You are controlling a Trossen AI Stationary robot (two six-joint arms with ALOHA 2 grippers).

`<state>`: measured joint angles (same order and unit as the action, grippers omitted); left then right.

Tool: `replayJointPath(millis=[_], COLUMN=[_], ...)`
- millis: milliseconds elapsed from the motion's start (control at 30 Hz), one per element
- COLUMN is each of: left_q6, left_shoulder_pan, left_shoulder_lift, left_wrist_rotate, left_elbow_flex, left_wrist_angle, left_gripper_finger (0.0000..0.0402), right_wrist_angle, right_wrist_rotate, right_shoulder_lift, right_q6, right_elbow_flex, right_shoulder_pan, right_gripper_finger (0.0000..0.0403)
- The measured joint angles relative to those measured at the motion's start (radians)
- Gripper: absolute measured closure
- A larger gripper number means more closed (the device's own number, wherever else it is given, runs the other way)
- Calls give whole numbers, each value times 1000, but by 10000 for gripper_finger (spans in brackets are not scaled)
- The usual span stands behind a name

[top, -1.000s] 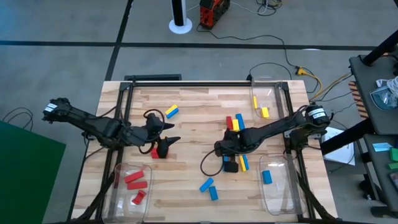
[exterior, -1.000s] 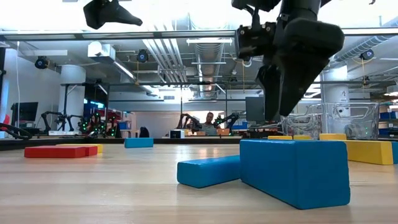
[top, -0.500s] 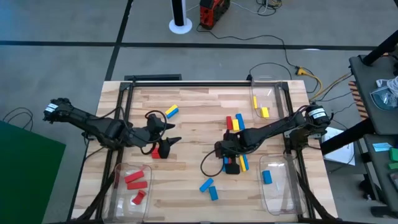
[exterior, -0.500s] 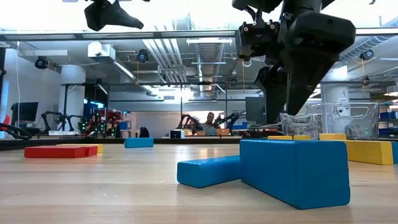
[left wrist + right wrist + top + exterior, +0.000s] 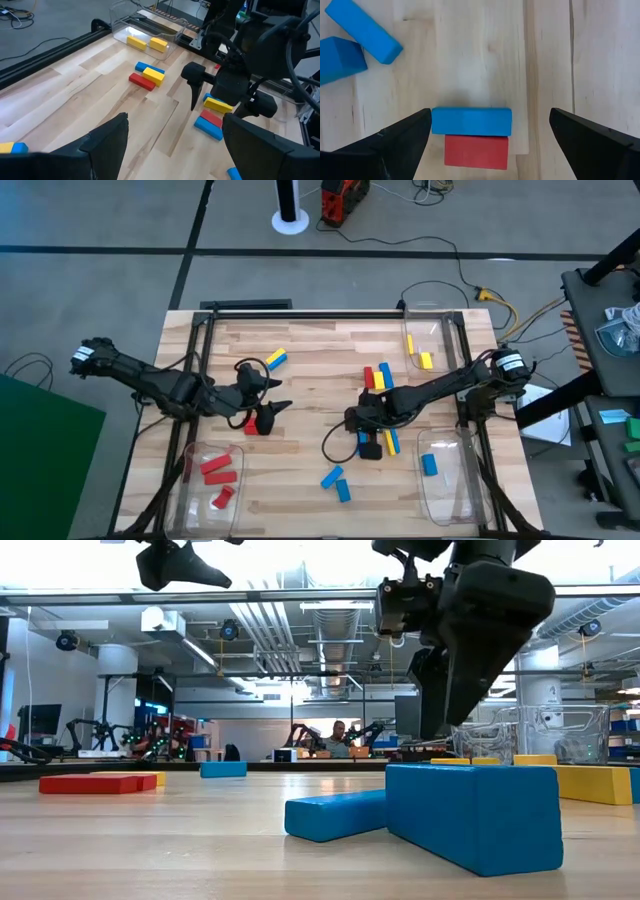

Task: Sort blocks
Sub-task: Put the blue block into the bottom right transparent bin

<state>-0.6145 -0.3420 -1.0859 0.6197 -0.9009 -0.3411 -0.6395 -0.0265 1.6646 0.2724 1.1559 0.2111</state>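
Barely anything had shifted overhead in the last second: the right end effector (image 5: 362, 442) stayed low over the mixed cluster (image 5: 380, 410), so no block was lifted yet. The left end effector (image 5: 268, 412) waited released, a red block (image 5: 250, 425) at its seven o'clock.

At counter level, the right end effector (image 5: 435, 725) had tilted slightly behind two blue blocks (image 5: 475, 810).

From the right wrist, its fingers (image 5: 385, 145) were spread wide, straddling a blue block (image 5: 471, 121) that touched a red neighbour (image 5: 476, 151), which could crowd the grasp.
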Motion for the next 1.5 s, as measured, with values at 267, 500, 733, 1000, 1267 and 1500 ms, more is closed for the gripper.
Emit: replayJointPath(millis=[267,500,733,1000,1267,1500], left_q6=[-5,-5,-5,-1,-1,-1], left_shoulder_pan=[0,0,0,0,0,0], left_shoulder_lift=[0,0,0,0,0,0], left_wrist_rotate=[1,1,1,2,2,2], left_elbow_flex=[0,0,0,0,0,0], left_wrist_angle=[0,0,-4,-6,-5,-3], left_gripper_finger=[107,107,107,107,107,107], right_wrist_angle=[6,11,-6,3,6,9], right_wrist_rotate=[-2,-9,-26,-23,-15,18], right_shoulder_lift=[19,74,73,108,164,166], right_q6=[19,69,70,60,89,71], right_elbow_flex=[1,1,2,2,5,3], right_shoulder_pan=[0,11,22,54,57,59], right_gripper_finger=[7,7,7,7,7,7])
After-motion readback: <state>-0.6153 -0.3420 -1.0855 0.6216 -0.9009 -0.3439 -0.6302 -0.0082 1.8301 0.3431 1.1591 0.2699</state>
